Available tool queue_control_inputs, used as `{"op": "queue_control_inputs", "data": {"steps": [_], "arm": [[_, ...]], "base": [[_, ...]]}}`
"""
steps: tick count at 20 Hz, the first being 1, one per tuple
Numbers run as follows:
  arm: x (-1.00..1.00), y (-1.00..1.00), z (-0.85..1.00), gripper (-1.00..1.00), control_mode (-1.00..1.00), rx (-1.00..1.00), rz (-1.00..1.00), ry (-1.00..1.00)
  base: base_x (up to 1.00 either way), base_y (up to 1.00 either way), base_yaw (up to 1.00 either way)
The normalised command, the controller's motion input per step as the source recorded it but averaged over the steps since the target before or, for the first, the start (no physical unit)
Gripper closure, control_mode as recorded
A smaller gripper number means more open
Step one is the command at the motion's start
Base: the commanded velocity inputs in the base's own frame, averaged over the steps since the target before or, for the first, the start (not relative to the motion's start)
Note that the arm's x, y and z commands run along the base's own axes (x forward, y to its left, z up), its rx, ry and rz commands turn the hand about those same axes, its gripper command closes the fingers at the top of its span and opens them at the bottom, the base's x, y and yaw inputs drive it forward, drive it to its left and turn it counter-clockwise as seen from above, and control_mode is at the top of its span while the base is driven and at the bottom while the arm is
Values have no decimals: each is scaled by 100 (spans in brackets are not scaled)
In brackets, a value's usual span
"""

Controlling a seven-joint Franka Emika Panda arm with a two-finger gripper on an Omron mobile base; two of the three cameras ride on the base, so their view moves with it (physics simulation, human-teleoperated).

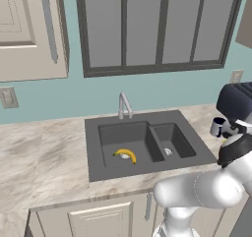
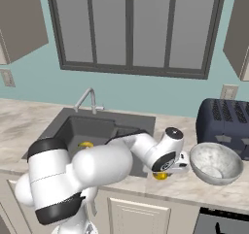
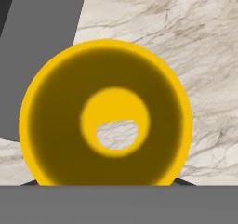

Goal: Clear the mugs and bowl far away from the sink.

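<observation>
Yellow mug point(image 3: 106, 114) sits directly under your hand camera, seen from straight above: a round yellow rim, a shadowed inside and a bright yellow bottom. It stands on the marbled counter point(image 3: 200, 65), just to the right of the sink's dark edge point(image 3: 42, 56).

From your right base camera, a sliver of the yellow mug point(image 2: 160, 175) peeks out beneath your gripper point(image 2: 171, 169), close to the counter's front edge. Your gripper is right down over the mug, but you cannot tell whether the jaws are pinching it or merely standing around it, since the fingers are hidden.

Just to the right of the gripper rests the bowl point(image 2: 216, 163), wide, whitish-grey and speckled inside, tilted slightly towards you. Behind the bowl stands the dark blue toaster point(image 2: 226, 122) against the wall.

From your left base camera, the pale mug point(image 1: 217, 127) with its dark rim stands on the counter right of the sink point(image 1: 142, 142), in front of the toaster point(image 1: 236, 101). A banana point(image 1: 125, 155) lies in the large left basin. The silver faucet point(image 1: 124, 104) rises behind the sink, below a dark-framed window point(image 1: 152, 27).
</observation>
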Motion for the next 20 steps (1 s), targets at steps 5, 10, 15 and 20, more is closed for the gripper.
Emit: {"op": "queue_control_inputs", "data": {"steps": [5,10,15,20], "arm": [[-17,23,-76,100,-100,-2,0,15],[-5,24,-82,100,-100,-4,0,12],[-36,0,18,100,-100,0,0,-8],[-69,22,46,100,-100,0,-1,-15]], "base": [[0,0,0],[0,0,0],[0,0,0],[0,0,0]]}}
